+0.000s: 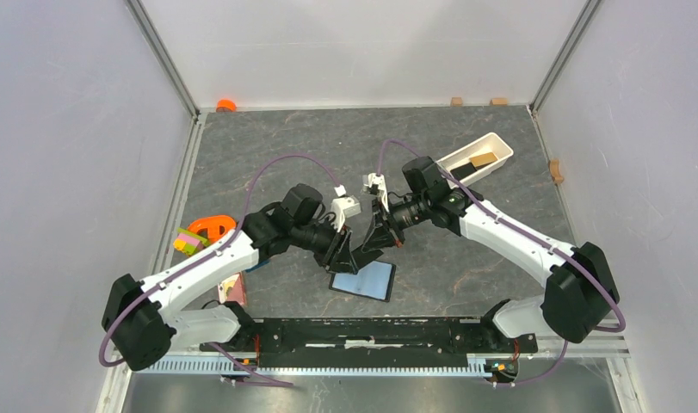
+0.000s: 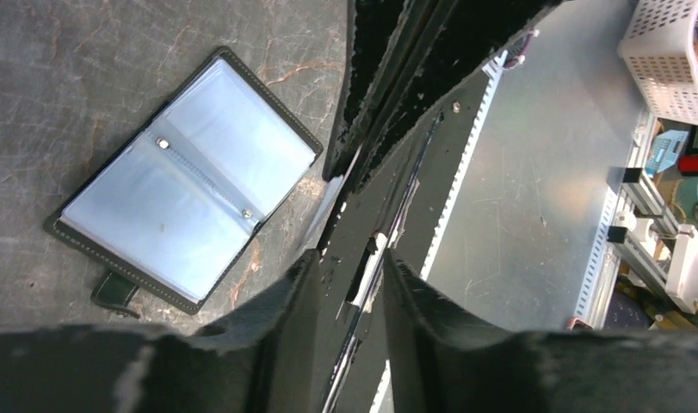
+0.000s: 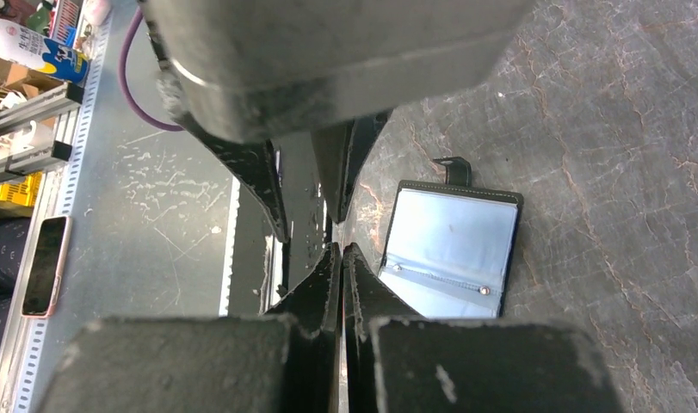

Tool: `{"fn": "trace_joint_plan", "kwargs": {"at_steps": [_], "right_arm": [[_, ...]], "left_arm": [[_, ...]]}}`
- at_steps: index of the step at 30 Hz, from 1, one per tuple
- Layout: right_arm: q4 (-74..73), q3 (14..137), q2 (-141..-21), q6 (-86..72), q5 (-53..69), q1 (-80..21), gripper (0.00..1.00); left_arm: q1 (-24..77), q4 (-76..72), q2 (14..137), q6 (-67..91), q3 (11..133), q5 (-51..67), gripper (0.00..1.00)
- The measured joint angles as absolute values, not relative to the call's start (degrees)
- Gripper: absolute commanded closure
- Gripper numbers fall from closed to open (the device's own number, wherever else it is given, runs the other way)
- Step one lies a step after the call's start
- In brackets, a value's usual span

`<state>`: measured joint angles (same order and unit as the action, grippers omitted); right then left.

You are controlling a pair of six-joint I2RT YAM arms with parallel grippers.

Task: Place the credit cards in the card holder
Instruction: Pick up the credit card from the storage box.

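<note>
The card holder [image 1: 363,280] lies open, pockets up, on the near middle of the table [image 1: 311,146], its long axis running left to right. Just beyond it the grippers meet tip to tip. The right gripper [image 3: 341,255] appears pinched on a black credit card [image 2: 332,205] seen edge-on. The left gripper [image 2: 355,280] is spread.

The left arm [image 1: 199,267] rises from its base at 7 o'clock, and its forearm reaches toward 3 o'clock. The right arm [image 1: 509,237] rises from 5 o'clock, its forearm aimed toward 10 o'clock. Both wrists tilt downward, and the two claws meet tip to tip near the middle. The left claw [image 1: 343,249] has its fingers [image 2: 276,301] a little apart. The right claw [image 1: 375,239] has its fingers [image 3: 315,292] pressed almost together on a thin black credit card [image 2: 326,211].
</note>
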<state>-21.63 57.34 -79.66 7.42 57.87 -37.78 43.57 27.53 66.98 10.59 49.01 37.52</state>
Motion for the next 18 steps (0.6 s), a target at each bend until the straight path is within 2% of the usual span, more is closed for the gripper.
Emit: {"fn": "trace_joint_plan", "kwargs": {"at_steps": [3, 6, 12, 14, 18], "right_arm": [[-22.20, 57.34, -79.61, 8.21, 57.43, -37.76, 1.00], [-22.63, 57.34, -79.61, 8.84, 57.04, -37.76, 1.00], [-24.08, 57.34, -79.61, 9.50, 57.01, -38.06, 1.00], [-24.29, 57.34, -79.61, 9.58, 57.23, -38.17, 1.00], [-24.29, 57.34, -79.61, 9.54, 57.82, -38.26, 1.00]], "left_arm": [[43.68, 28.49, 65.67, 9.89, 49.01, 35.40, 0.51], [43.75, 29.30, 62.74, 9.28, 49.01, 31.92, 0.37], [43.75, 29.50, 59.44, 8.49, 49.01, 26.68, 0.30], [43.75, 29.47, 60.18, 8.47, 49.01, 26.68, 0.33], [43.75, 29.21, 62.46, 8.49, 49.01, 30.89, 0.47]]}}
